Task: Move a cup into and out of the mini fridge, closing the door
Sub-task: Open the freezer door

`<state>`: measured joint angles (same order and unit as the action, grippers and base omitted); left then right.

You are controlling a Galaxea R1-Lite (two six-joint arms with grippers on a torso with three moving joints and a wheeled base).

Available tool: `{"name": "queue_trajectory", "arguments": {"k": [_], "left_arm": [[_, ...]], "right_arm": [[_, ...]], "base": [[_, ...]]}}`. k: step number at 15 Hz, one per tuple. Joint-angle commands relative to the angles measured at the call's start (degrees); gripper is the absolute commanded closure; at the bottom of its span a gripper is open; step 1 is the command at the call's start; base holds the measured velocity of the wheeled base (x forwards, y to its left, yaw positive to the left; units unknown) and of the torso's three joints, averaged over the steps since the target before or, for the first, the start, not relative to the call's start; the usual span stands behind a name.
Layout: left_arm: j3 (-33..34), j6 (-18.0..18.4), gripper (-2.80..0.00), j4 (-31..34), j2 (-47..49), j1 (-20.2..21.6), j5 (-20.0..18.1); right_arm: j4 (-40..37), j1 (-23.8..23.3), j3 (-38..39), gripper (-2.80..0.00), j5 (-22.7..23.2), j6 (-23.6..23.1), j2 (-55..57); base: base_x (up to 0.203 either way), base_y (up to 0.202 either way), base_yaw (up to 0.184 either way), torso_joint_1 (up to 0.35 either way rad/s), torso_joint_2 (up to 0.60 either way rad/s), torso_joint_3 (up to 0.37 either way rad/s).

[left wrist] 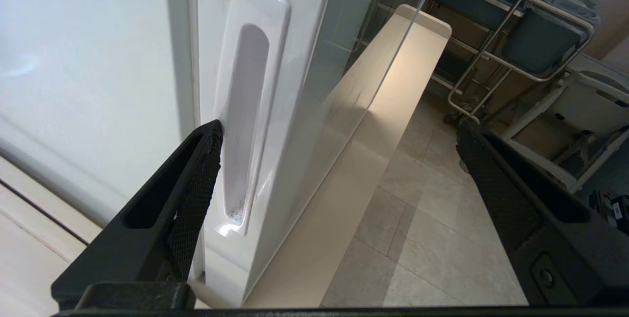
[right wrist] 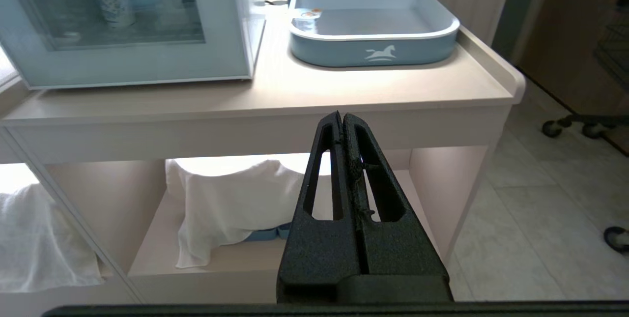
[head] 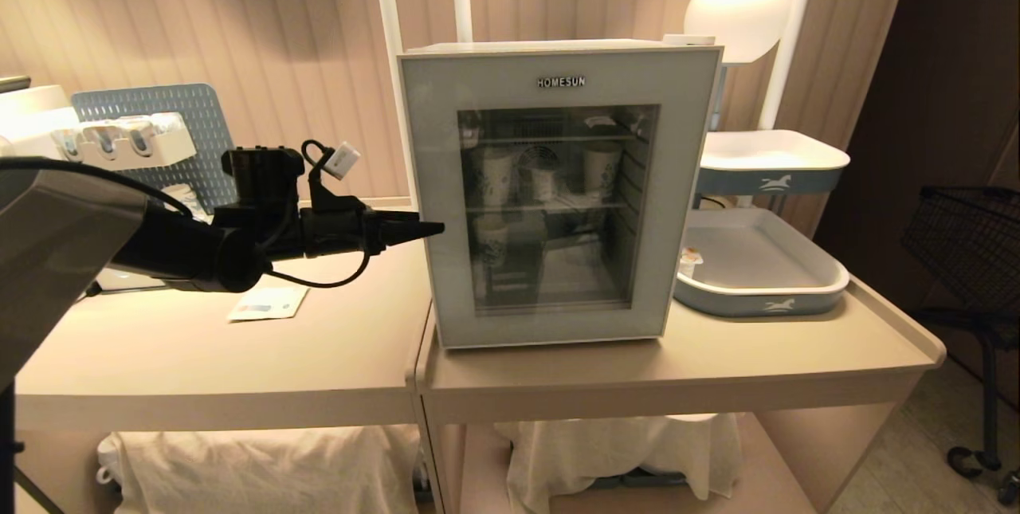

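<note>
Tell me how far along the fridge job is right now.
Nothing looks done yet: the grey-blue glass door of the boxy white mini fridge is shut, and the small white foil-lidded cup sits in the blue-and-white tray. In hand: the open left gripper has one finger at the door's side handle recess. The right gripper is parked, shut. Left: opening, moving the cup, closing.

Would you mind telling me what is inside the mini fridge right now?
Through the closed door of the mini fridge, white paper cups stand on the upper wire shelf, another below. The dark, reflective glass hides whatever else is inside.
</note>
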<state>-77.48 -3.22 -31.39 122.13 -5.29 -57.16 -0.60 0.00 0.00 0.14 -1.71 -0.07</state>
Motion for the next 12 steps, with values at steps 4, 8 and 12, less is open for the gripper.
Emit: {"name": "queue_trajectory", "arguments": {"k": [4,8,12], "left_arm": [[2.9,0.0,-2.8,0.0,-1.3,-0.5,-1.5],[3.5,-0.1,0.0,0.1,-1.4,-0.6,-2.1],[9.8,0.0,0.0,-0.6,-5.7,-0.8,-2.1]], "right_arm": [[0.0,0.0,-0.1,0.0,0.1,-0.1,0.1],[0.0,0.0,-0.1,0.0,0.0,-0.1,0.0],[0.1,0.1,-0.1,0.0,0.0,-0.1,0.1]], "base": [[0.0,0.0,0.0,0.0,0.0,0.0],[0.0,0.0,0.0,0.0,0.0,0.0],[0.0,0.0,0.0,0.0,0.0,0.0]]}}
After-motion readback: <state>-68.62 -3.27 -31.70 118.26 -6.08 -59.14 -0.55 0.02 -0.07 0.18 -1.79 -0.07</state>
